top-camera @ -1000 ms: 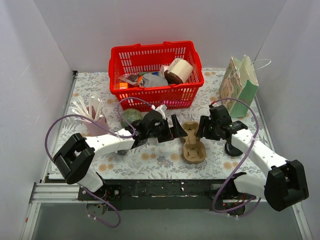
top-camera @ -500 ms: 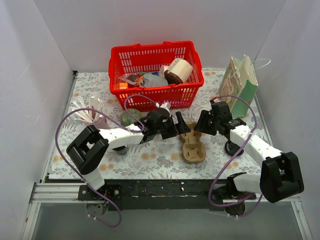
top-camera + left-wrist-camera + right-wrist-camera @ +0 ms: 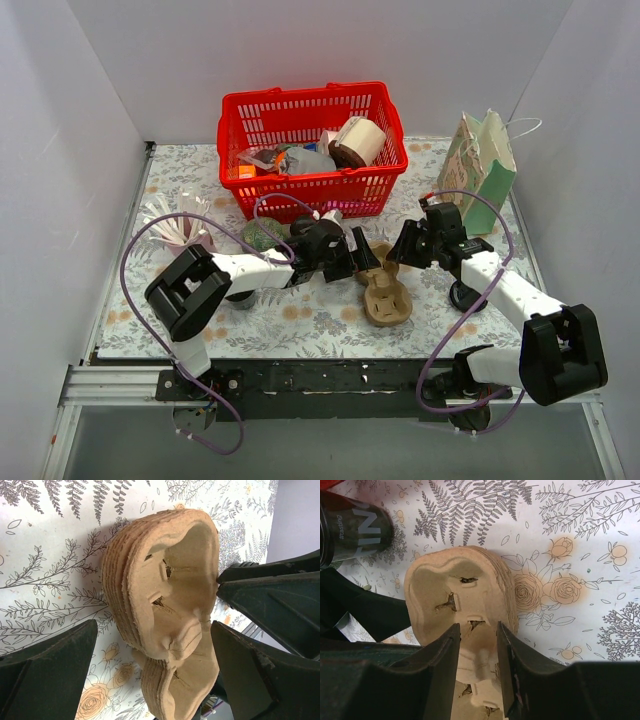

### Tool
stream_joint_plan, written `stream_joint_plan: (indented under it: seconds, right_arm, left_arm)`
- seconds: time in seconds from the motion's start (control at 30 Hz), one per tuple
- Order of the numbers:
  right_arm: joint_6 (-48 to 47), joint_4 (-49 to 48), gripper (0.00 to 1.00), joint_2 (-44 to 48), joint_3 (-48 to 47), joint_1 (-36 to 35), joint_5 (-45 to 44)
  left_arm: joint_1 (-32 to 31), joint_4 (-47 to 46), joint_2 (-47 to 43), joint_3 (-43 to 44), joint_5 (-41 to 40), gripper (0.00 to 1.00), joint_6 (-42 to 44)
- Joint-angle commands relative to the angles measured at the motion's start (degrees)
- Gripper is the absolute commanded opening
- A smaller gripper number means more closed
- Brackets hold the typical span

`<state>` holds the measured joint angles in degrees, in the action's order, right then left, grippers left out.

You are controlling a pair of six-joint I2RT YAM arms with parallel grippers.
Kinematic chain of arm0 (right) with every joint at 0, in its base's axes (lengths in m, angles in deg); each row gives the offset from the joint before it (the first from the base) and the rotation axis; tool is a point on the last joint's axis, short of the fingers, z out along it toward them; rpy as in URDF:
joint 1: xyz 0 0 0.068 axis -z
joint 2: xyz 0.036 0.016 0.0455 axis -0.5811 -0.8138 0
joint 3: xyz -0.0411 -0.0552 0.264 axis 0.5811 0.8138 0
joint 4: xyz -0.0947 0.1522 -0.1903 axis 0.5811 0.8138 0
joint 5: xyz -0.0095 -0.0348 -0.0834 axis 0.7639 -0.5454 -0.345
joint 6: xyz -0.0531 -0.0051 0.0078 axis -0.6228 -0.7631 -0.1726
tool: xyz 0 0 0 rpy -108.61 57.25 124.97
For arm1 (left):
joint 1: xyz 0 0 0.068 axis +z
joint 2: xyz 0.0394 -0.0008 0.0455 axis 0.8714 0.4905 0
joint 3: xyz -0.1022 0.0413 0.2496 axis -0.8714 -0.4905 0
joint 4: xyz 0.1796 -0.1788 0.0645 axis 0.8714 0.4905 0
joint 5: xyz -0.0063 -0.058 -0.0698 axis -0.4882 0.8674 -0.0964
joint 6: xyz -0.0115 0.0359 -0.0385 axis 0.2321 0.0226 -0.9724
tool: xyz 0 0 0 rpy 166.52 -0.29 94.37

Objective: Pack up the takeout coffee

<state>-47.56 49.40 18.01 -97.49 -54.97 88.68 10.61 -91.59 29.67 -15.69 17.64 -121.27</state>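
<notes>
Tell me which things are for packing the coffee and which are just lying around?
For the job:
- cardboard cup holders
- dark cup
- paper bag

Probably just lying about:
- red basket and the odds and ends inside it

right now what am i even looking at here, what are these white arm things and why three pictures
These are two white robot arms bolted at the table's near edge, each ending in a black two-finger gripper. The wide picture looks down from above and behind them; the two close-ups come from a camera on each wrist. On the flowered tablecloth sit a red plastic basket of odds and ends, a pale green paper gift bag and a stack of brown moulded-pulp cup carriers. The left gripper is wide open, a finger either side of the stack. The right gripper is at the side rim of the stack's far cup well; whether it pinches it, I cannot tell.
</notes>
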Motion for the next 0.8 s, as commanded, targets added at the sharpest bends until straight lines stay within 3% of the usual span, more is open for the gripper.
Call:
stream_joint_plan:
  seconds: [0.0,0.23,0.57,0.77]
  right_arm:
    - [-0.80,-0.75,0.45,1.37,0.23,0.54,-1.10]
    - [-3.27,-1.62,0.50,2.24,0.05,0.55,-1.46]
    - [-4.42,-3.56,0.50,-0.03,0.40,0.46,1.44]
    - [-4.94,-4.96,0.49,-1.80,0.23,0.55,4.17]
  left_arm:
    - [-0.25,-1.85,0.52,1.76,-0.66,0.98,0.10]
    - [-0.25,-0.53,1.57,2.81,-2.86,0.98,0.71]
    - [-0.25,0.00,2.89,4.04,-3.83,0.82,0.98]
    - [-0.25,0.97,4.56,4.92,-4.09,0.65,1.15]
